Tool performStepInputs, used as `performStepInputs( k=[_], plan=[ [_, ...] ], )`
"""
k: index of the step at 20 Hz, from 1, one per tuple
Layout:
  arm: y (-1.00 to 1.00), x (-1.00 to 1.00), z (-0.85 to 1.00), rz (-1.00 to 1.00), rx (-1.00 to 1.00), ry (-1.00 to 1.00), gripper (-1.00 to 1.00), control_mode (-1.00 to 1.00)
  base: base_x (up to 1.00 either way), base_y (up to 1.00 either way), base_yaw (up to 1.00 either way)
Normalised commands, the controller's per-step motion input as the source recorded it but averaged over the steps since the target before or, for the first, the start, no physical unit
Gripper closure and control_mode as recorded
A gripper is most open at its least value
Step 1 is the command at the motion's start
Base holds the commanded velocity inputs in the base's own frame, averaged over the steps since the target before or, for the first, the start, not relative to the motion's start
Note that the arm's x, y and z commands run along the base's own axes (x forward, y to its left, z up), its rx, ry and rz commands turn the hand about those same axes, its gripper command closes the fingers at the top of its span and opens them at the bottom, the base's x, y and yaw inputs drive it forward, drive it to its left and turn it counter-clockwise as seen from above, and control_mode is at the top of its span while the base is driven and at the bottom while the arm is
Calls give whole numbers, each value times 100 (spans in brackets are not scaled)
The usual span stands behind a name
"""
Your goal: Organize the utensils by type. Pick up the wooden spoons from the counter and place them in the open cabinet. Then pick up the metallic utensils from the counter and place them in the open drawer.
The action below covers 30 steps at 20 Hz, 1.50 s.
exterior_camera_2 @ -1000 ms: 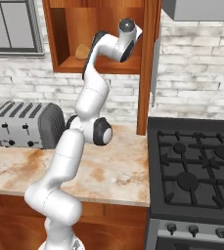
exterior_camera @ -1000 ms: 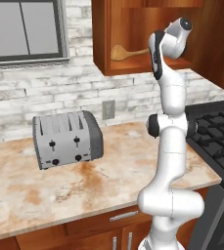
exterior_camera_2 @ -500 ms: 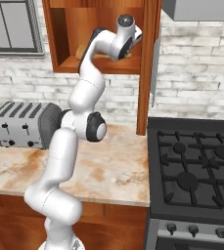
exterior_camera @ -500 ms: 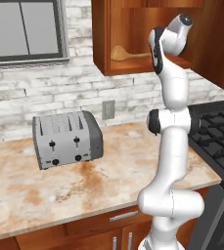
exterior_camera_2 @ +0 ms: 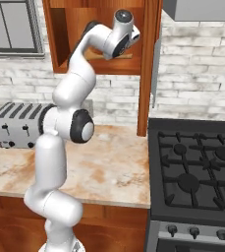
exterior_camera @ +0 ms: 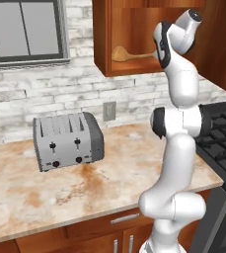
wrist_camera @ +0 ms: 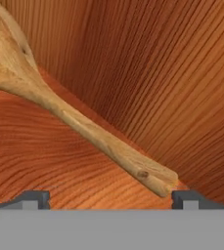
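One wooden spoon lies flat on the floor of the open cabinet, its bowl toward the back left. Its handle end rests just in front of my right fingertip. My gripper is open, jaws wide apart, with nothing between them. From the left base view the same wooden spoon shows inside the cabinet, with my raised hand at the cabinet's mouth to its right. The counter below holds no utensil that I can see. The metallic utensils are out of view.
A silver toaster stands on the counter by the brick wall. The cabinet's open door hangs edge-on right of my hand. A black gas stove adjoins the counter on the right.
My hand has risen slightly and eased back from the cabinet's inside, and the arm stands straighter. The wooden spoon stays lying in the cabinet. The jaws have stayed wide.
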Motion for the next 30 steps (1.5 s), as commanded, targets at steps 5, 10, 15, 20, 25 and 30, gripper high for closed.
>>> performStepInputs(
  k=[5, 10, 15, 20, 25, 30],
  plan=[
    [24, -74, 0, -3, 6, 0, -100, -100, 0, 0, 0],
    [27, -87, 0, -5, 5, 0, -100, -100, 0, 0, 0],
    [27, -86, 0, -8, 5, 0, -100, -100, 0, 0, 0],
    [24, -81, 0, -10, 7, 7, -100, -100, 0, 0, 0],
    [22, -77, 0, -11, 8, 13, -100, -100, 0, 0, 0],
    [20, -70, 0, -10, 9, 19, -100, -100, 0, 0, 0]
  ],
)
